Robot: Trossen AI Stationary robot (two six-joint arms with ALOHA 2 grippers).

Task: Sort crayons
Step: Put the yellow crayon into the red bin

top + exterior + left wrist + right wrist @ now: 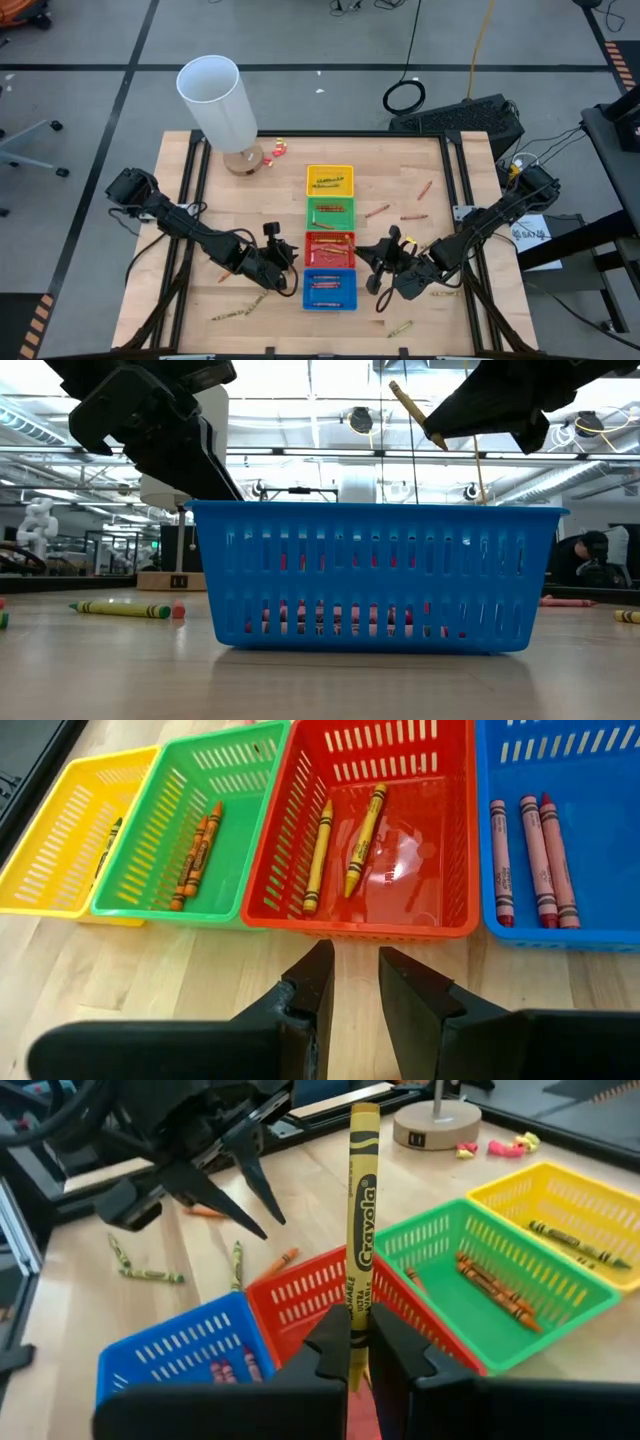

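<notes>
Holding: the right gripper (358, 1342) pinches a yellow crayon (360, 1210) by its lower end, so the stick stands upright above the fingers.
Right gripper place: just beside the red tray (329, 246) on its right, raised above the table (200, 310).
Left gripper: the left gripper (350, 982) hangs just beside the red tray on its left, fingers spread a little with nothing between them.
Red tray: two yellow crayons (340, 845) lie inside.
Green tray: the green tray (160, 900), next to the red one, holds orange crayons (195, 855).
Yellow tray: the yellow tray (55, 870), beyond the green, holds dark olive crayons (108, 840).
Blue tray: the blue tray (520, 935), on the red tray's other side, holds four red crayons (530, 855).
Loose crayons: several more (400, 212) lie on the table right of the trays, others (238, 308) left of the blue tray.
High view only: a white cylinder (218, 100) stands beyond the yellow tray.
Low view only: the blue tray's wall fills the middle, the held crayon showing tilted above it.
</notes>
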